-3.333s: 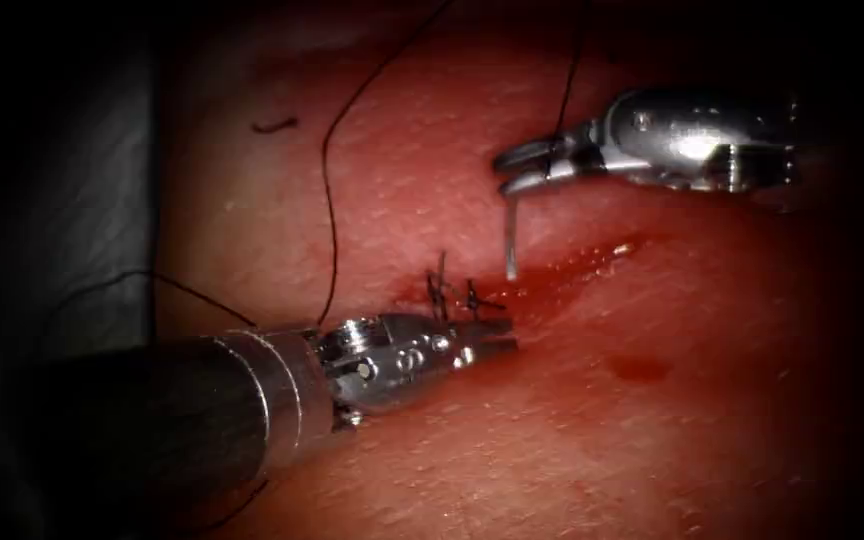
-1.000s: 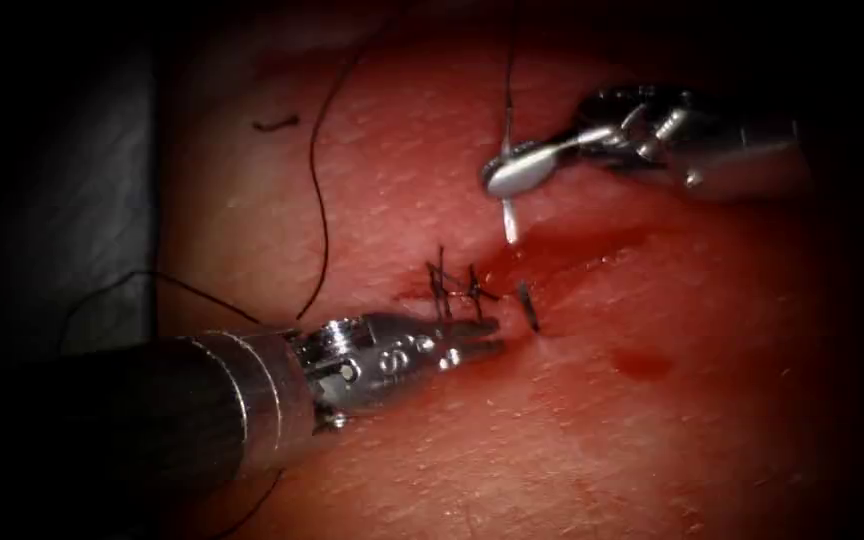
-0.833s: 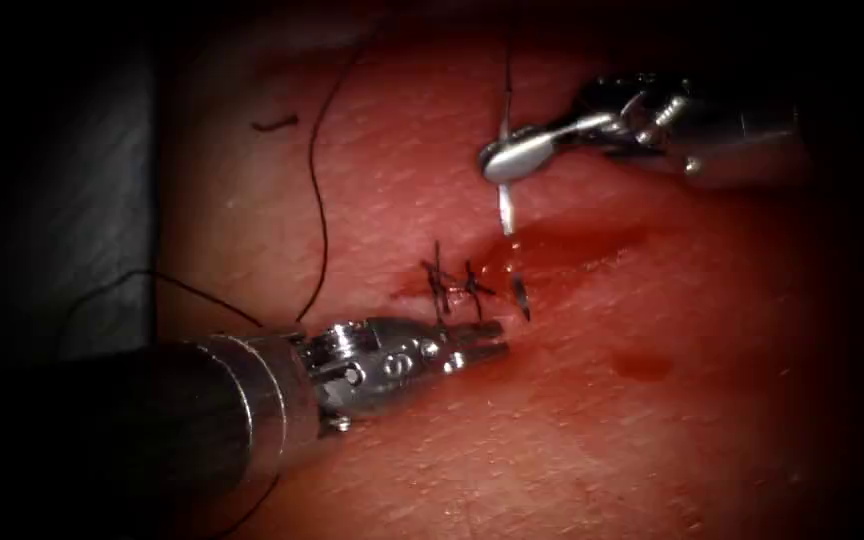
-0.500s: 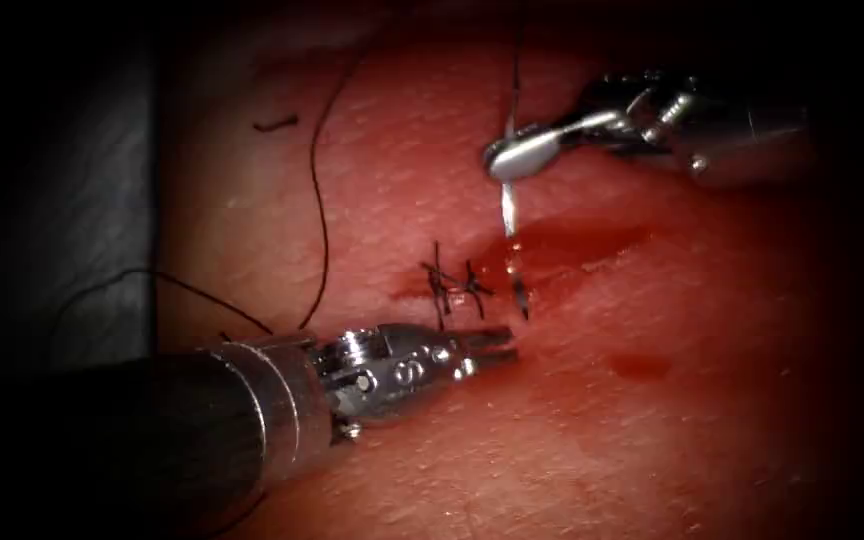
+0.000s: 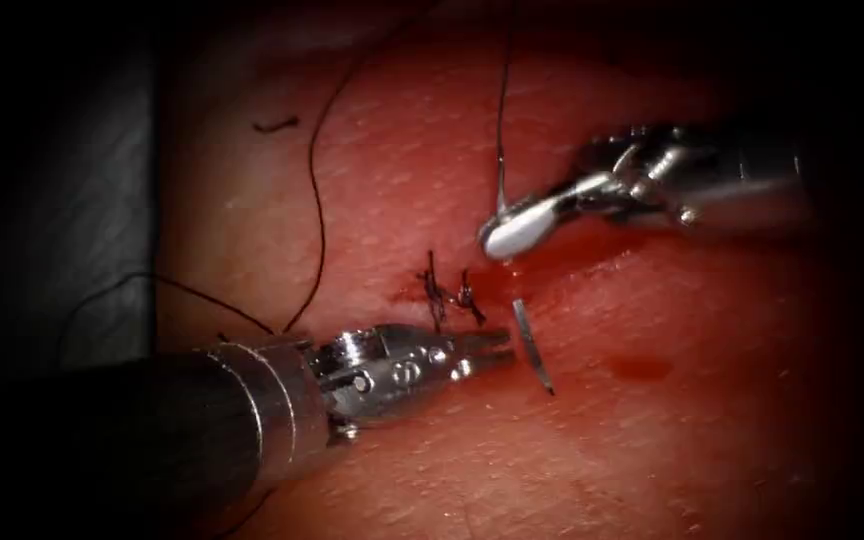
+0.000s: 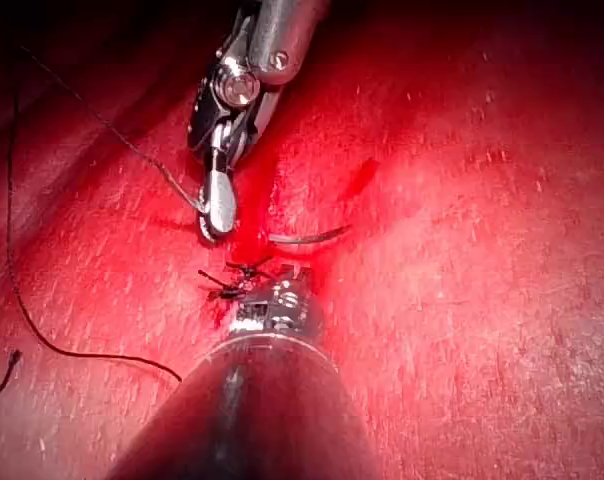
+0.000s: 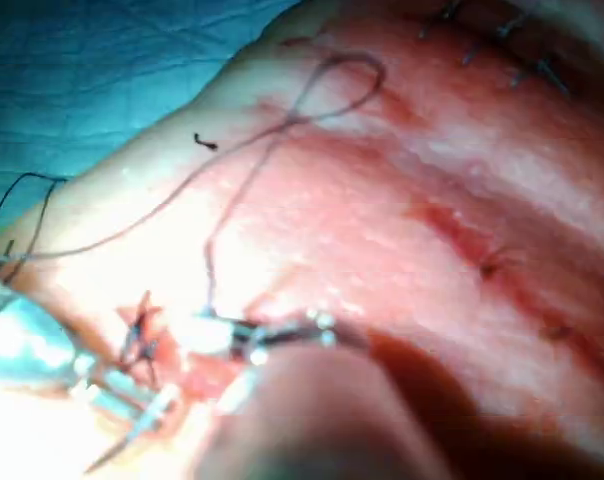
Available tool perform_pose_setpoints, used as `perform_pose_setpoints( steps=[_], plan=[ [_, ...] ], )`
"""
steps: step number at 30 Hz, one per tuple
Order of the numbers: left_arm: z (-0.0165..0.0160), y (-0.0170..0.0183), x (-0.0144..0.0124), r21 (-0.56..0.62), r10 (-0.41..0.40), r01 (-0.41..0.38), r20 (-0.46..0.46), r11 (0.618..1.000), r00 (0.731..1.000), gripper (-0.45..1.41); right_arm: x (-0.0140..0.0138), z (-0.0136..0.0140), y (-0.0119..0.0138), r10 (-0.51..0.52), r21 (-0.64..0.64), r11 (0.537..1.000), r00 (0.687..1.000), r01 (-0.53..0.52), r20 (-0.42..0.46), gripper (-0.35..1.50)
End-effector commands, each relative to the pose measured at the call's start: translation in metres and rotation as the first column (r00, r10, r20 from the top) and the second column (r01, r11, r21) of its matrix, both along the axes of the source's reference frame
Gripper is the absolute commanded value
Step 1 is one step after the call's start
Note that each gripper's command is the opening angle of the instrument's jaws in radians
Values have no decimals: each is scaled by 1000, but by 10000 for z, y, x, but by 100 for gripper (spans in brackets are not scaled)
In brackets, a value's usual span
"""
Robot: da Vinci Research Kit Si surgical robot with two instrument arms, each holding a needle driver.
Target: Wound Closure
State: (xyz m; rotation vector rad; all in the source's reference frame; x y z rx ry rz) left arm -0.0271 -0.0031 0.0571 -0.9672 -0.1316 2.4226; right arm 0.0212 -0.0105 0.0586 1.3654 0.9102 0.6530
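My left end effector [image 5: 497, 347] is a small bright steel wrist with short tapered jaws. Behind the jaws sit round pivot pins and a screw head, then a polished steel collar ringed by fine grooves. Behind that collar my shaft runs dark, smooth and matte. My right end effector [image 5: 505, 236] ends in a rounded, spoon-like silver jaw face; behind that face come a thin neck, a clevis with small screws and thin cables, and a grey metal housing.
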Motion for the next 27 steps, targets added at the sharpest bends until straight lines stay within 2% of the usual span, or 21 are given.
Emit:
perform_pose_setpoints(
  steps=[1, 3, 5, 6, 7, 8, 12, 15, 16, 18, 23, 27],
  plan=[
    [6, -3, -5, 2, 1, -1, 1, 1000, 1000, -13, 2, 3, -18, -13, 2, 1000, 1000, 14, -6, -35],
    [5, -3, -5, 2, 1, -1, 2, 1000, 1000, -13, -2, 2, -20, -1, -1, 1000, 1000, 1, 11, -35],
    [5, -3, -5, 2, 1, -1, 1, 1000, 1000, -13, -3, 4, -14, 46, -56, 997, 999, -45, 21, 42],
    [4, -3, -6, 6, -4, 4, 2, 1000, 1000, -13, -5, 6, -10, 67, -79, 995, 998, -65, 22, 88],
    [4, -4, -6, 2, 0, 0, 1, 1000, 1000, -13, -6, 8, -5, 91, -130, 988, 996, -88, 14, 109],
    [4, -4, -6, 2, 0, 0, 1, 1000, 1000, -13, -7, 9, 0, 107, -153, 983, 994, -103, 16, 120],
    [2, -3, -6, -30, 42, -42, -7, 999, 999, -13, -18, 15, 17, 135, -199, 971, 991, -130, 13, 126],
    [2, -4, -4, -94, 103, -104, -11, 990, 995, -8, -37, 15, 26, 157, -236, 960, 987, -149, 16, 123],
    [2, -5, -3, -141, 140, -141, -11, 980, 990, -8, -54, 12, 31, 170, -250, 954, 985, -164, 3, 120],
    [2, -5, -2, -191, 167, -166, -9, 968, 986, -8, -66, 8, 35, 186, -269, 946, 983, -182, -14, 116],
    [1, -5, -6, -320, 232, -216, 13, 922, 973, 14, -90, 2, 43, 225, -319, 920, 973, -227, -41, 113],
    [1, -4, -15, -379, 253, -221, 36, 899, 967, 31, -99, 2, 43, 256, -339, 905, 966, -256, -47, 108]
  ],
)
